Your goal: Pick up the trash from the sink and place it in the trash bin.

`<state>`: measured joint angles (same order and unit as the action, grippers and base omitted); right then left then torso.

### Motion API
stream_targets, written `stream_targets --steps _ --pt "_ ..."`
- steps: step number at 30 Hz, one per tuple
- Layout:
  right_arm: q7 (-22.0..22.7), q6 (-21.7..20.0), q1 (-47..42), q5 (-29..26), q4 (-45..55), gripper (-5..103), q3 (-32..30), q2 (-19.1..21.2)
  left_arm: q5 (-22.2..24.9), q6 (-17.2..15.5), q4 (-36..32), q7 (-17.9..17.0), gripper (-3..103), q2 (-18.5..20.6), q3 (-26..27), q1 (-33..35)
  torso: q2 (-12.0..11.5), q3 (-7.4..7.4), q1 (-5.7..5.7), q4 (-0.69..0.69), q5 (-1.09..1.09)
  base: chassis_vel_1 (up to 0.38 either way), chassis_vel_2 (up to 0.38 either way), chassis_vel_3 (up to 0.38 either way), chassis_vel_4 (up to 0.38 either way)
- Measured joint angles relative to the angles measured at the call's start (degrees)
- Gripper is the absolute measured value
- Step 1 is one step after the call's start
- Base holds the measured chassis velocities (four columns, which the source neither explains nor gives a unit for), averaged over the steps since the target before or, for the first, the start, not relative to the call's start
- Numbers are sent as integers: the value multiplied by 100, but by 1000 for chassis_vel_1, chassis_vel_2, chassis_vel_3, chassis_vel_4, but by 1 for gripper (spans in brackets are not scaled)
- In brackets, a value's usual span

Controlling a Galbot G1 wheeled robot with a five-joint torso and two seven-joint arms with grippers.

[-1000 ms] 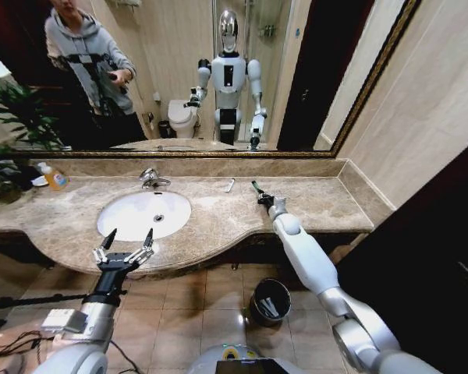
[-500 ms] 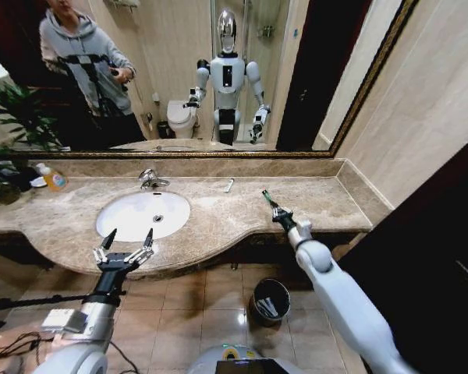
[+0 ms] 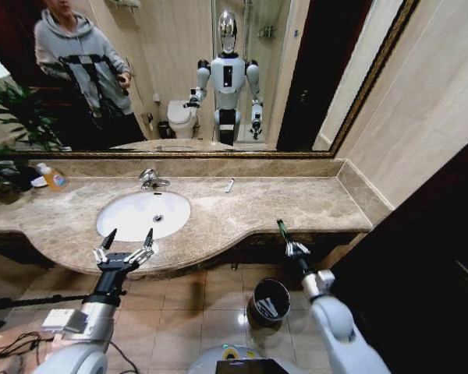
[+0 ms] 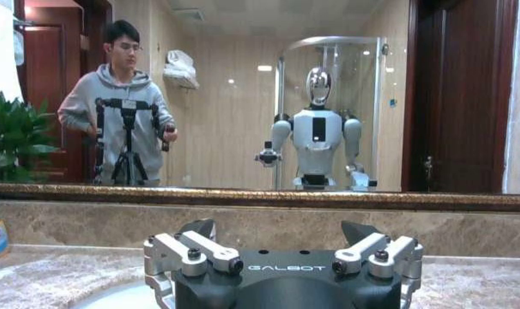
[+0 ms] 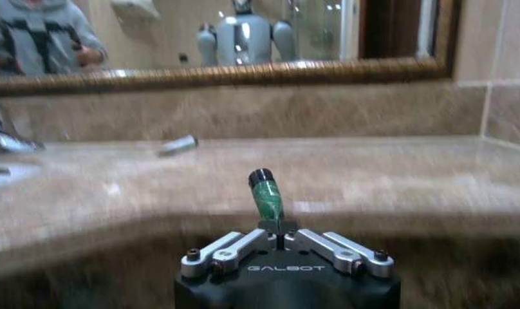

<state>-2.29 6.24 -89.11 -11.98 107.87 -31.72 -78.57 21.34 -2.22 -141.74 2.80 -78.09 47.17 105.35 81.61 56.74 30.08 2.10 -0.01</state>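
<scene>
My right gripper (image 3: pixel 293 248) is shut on a tiny dark-green bottle (image 3: pixel 282 228), a piece of the trash, and holds it just off the counter's front edge, above and slightly right of the black trash bin (image 3: pixel 269 300). In the right wrist view the green bottle (image 5: pixel 266 193) sticks up from the shut right gripper (image 5: pixel 280 235). A small white tube (image 3: pixel 229 185) lies on the counter to the right of the oval white sink (image 3: pixel 144 204); the same tube (image 5: pixel 178 145) shows in the right wrist view. My left gripper (image 3: pixel 125 245) hovers open in front of the sink; the wrist view shows its fingers (image 4: pixel 197 248) spread.
A chrome faucet (image 3: pixel 150 179) stands behind the basin. A clear bottle of orange liquid (image 3: pixel 54 179) sits at the counter's far left beside a plant (image 3: pixel 12 117). The marble counter (image 3: pixel 312 202) ends at the right wall. Cables lie on the floor (image 3: pixel 15 343) at lower left.
My right arm has drawn back from the counter toward me with the green bottle, moving to the counter's front edge near the bin. The left arm has not moved.
</scene>
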Motion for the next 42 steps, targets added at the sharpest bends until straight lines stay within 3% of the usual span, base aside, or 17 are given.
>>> stream_targets --steps 3,8,16,19,23,33,42 --pt "-46 228 -30 175 -575 0 -5 -130 0 0 0 0 100 0 0 0 0 0 1 0 0 0 0 0 0" --pt "-101 173 94 173 -1292 0 67 -255 0 0 0 0 100 0 0 0 0 0 1 0 0 0 0 0 0" --pt "-107 187 710 406 -3005 0 407 -247 0 0 -1 0 100 0 0 0 0 1 1 0 1 0 0 0 0" --pt "-123 355 1211 757 -4226 0 557 -252 0 0 0 0 100 0 0 0 -1 1 1 1 2 0 0 0 0" --pt "-147 398 1513 652 -5011 0 677 -300 0 0 0 0 100 0 0 0 -1 1 1 0 2 0 0 0 0" --pt "-194 195 1773 303 -5630 0 859 -243 0 0 0 0 100 0 0 0 -1 1 1 1 0 0 0 0 0" --pt "-135 474 2100 453 -6347 0 959 -316 0 0 0 0 100 0 0 0 -1 1 1 2 2 0 0 0 0"
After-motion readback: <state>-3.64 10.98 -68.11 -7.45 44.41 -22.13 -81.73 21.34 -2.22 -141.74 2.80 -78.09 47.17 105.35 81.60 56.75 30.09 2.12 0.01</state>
